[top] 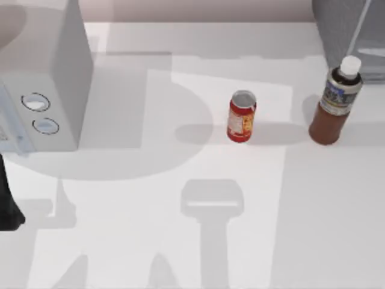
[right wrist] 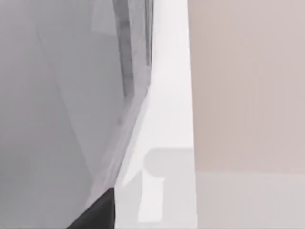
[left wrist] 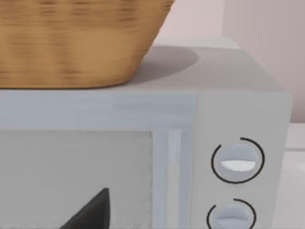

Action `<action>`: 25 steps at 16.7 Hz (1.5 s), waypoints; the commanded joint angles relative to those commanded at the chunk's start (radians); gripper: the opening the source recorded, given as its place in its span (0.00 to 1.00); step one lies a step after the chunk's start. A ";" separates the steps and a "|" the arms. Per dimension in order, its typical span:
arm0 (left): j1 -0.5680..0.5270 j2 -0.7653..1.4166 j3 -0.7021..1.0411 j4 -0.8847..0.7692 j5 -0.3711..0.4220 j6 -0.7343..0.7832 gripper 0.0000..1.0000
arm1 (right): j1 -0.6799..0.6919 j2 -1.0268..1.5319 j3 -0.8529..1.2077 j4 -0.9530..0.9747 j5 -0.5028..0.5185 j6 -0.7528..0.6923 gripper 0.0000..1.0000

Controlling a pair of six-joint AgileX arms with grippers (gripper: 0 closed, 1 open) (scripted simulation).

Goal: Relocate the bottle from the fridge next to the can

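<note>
1. Table point(top: 180, 241): flat, matt white surface, crossed by grey shadows. The bottle and the can stand on it at the right.
2. Fridge point(top: 355, 30): large grey box at the far right corner, with a pale see-through panelled door. In the right wrist view its smooth grey wall point(right wrist: 57, 119) passes very close. I judge this the main hazard: my right arm works just beside the fridge, and a careless swing could strike it.
3. Microwave point(top: 42, 90): white boxy appliance at the far left, two round knobs point(left wrist: 237, 162) on its front. A woven tan basket point(left wrist: 71, 43) rests on its top.
4. Left arm point(top: 9, 205): dark, parked at the left edge, near the microwave. A dark tip of the left gripper point(left wrist: 93, 212) shows in the left wrist view; I cannot tell whether its pincer is apart or together.
5. Right gripper point(right wrist: 97, 212): one dark tip visible beside the fridge; pincer state likewise cannot be told.
6. Bottle point(top: 335, 102): tall, upright, just in front of the fridge, right of the can and apart from it. White cap, dark neck, glossy blue-grey label, reddish-brown body. Tall and narrow, it would likely topple if nudged high.
7. Can point(top: 242, 116): short red cylinder, yellow-white label, silver-grey top, upright mid-table. I judge it light enough to be knocked over by a passing arm.
</note>
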State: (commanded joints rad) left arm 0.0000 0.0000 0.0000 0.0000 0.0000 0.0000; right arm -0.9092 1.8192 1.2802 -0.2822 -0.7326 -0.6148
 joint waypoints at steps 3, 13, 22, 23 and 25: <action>0.000 0.000 0.000 0.000 0.000 0.000 1.00 | 0.121 -0.023 -0.041 0.052 0.108 0.095 1.00; 0.000 0.000 0.000 0.000 0.000 0.000 1.00 | 0.818 -0.180 -0.258 0.309 0.630 0.542 1.00; 0.000 0.000 0.000 0.000 0.000 0.000 1.00 | 0.863 -0.193 -0.281 0.337 0.703 0.611 1.00; 0.000 0.000 0.000 0.000 0.000 0.000 1.00 | 0.861 -0.180 -0.258 0.330 0.709 0.628 1.00; 0.000 0.000 0.000 0.000 0.000 0.000 1.00 | 0.865 -0.134 -0.189 0.308 0.718 0.667 1.00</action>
State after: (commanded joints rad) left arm 0.0000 0.0000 0.0000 0.0000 0.0000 0.0000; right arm -0.0439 1.6856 1.0915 0.0253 -0.0148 0.0526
